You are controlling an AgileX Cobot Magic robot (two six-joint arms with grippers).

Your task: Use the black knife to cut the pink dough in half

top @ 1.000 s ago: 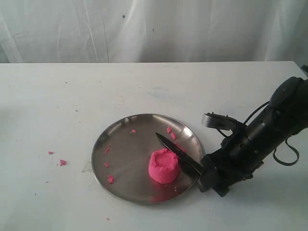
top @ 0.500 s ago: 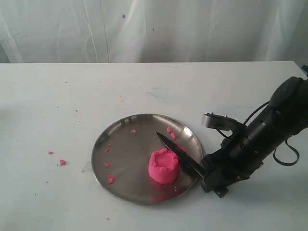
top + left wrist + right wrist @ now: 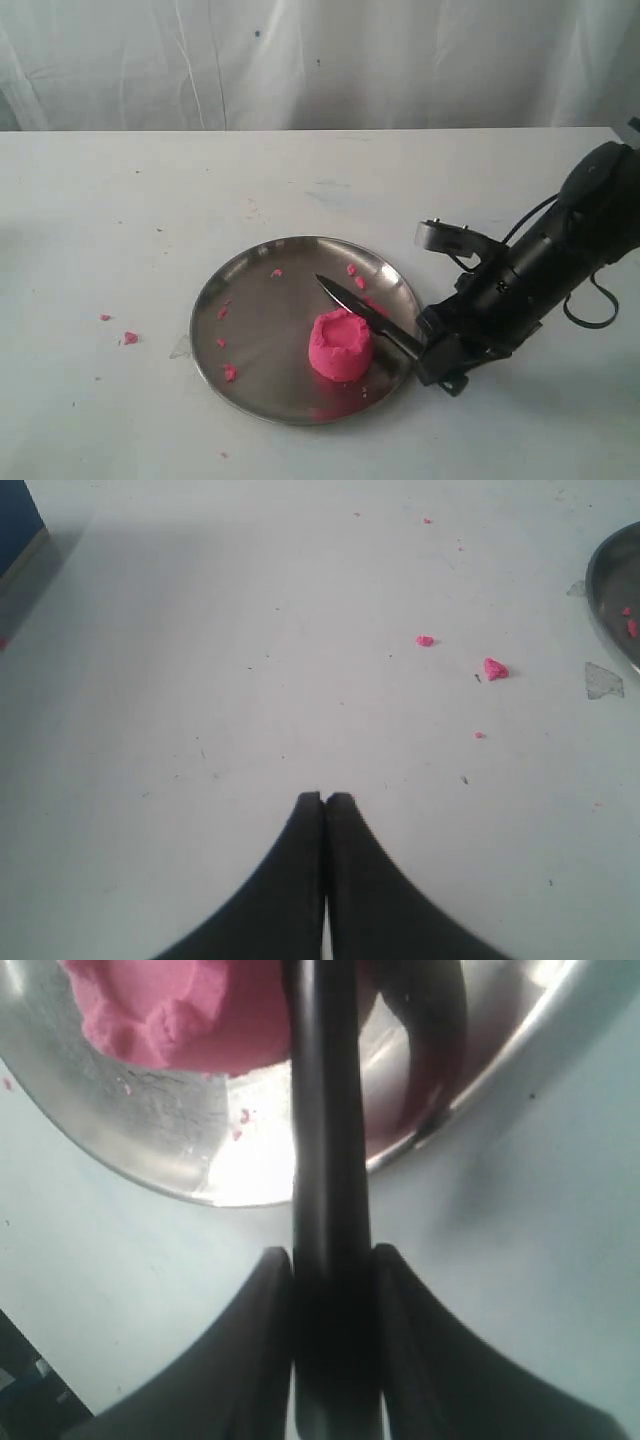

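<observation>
Vs a sec ago: the R gripper (image 3: pixel 424 352) has drawn its jaws in and now clamps the handle of the slim, pointed black knife (image 3: pixel 350 300), one finger pressed on each side, clear in the R wrist view. The knife tip has shifted a little to the left and the arm sits slightly higher. The soft, dented bright pink dough (image 3: pixel 341 345) hasn't moved and is still uncut.

The dough sits just right of and a little nearer than the middle of the round steel plate (image 3: pixel 265 325), clear of the rim. The blade slants over the plate just beside the dough on its far-right side; can't tell if they touch. The handle crosses the plate's right rim, w/ the gripper just outside it.

The L gripper (image 3: pixel 325 802) hangs over the bare white table (image 3: pixel 150 200), fingertips pressed together, nothing btwn them. It is well apart from the plate, only the rim showing in its view.

Room: wide open tabletop left of and behind the plate, w/ only a few small pink crumbs (image 3: pixel 130 338). The far edge meets a white curtain (image 3: pixel 300 60). The R arm fills the space right of the plate.
</observation>
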